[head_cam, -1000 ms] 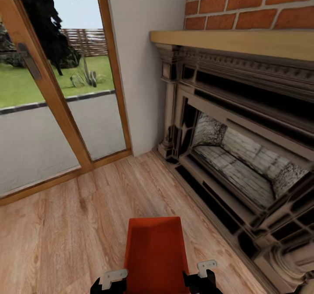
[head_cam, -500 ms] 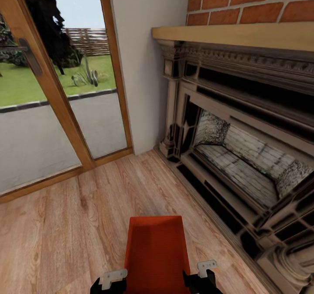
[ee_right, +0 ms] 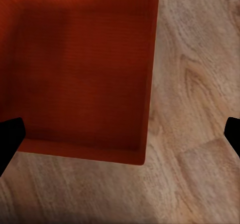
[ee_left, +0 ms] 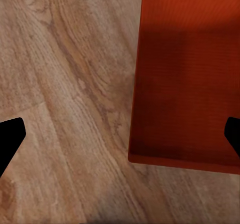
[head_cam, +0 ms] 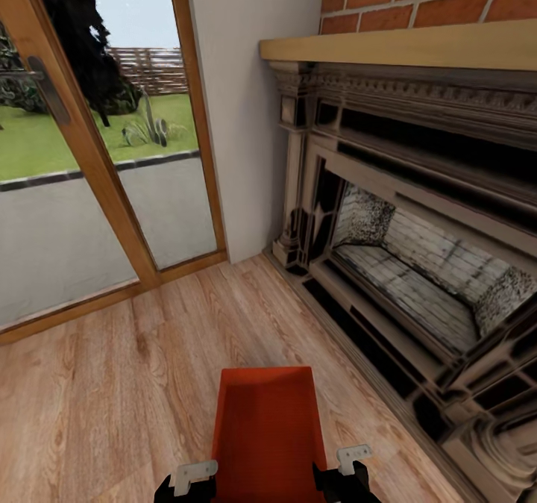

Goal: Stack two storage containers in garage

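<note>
Over wood-plank floor (head_cam: 112, 383) beside fireplace (head_cam: 418, 264): orange container (head_cam: 268, 428) resting on floor between both claws, left claw (ee_left: 120, 134) and right claw (ee_right: 120, 134) spread wide, each straddling a wall.

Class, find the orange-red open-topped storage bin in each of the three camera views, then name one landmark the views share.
Head view: orange-red open-topped storage bin, bottom centre.
Left wrist view: bin, upper right.
Right wrist view: bin, upper left.
Shared landmark: light wood-plank floor around it.
</note>
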Controlling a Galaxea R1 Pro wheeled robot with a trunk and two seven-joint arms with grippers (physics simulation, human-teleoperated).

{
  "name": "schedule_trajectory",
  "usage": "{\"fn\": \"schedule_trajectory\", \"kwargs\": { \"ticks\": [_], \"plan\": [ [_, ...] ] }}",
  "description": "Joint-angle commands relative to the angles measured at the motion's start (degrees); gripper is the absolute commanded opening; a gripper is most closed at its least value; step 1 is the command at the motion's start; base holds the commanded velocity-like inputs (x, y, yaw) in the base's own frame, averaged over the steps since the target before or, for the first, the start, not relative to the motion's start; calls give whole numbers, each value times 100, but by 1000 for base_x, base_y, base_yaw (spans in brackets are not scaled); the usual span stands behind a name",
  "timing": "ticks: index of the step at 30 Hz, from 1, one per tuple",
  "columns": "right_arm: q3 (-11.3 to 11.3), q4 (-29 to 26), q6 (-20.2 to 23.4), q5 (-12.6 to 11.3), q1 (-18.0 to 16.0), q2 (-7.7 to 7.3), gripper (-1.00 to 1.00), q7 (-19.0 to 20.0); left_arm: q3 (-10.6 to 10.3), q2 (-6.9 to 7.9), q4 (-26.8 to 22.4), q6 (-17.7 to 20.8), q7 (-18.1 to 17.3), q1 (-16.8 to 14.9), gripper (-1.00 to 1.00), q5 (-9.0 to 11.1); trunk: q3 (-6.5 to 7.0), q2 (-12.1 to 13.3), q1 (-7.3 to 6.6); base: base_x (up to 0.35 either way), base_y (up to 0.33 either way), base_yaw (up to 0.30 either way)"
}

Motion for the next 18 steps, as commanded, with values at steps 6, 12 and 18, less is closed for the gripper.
{"fn": "schedule_trajectory", "kwargs": {
  "ticks": [6,12,18],
  "plan": [
    [-27,1,-16,39,-2,3,100,23,-15,0,4,-8,28,-2,100,-39,-112,-244,132,0,0,0],
    [-57,4,-16,6,-2,3,100,23,-17,0,4,-8,6,-2,100,-38,-220,-485,264,0,0,0],
    [-66,9,-16,-6,-2,3,100,23,-17,0,4,-8,-10,-2,100,-38,-328,-725,396,0,0,0]
  ]
}}
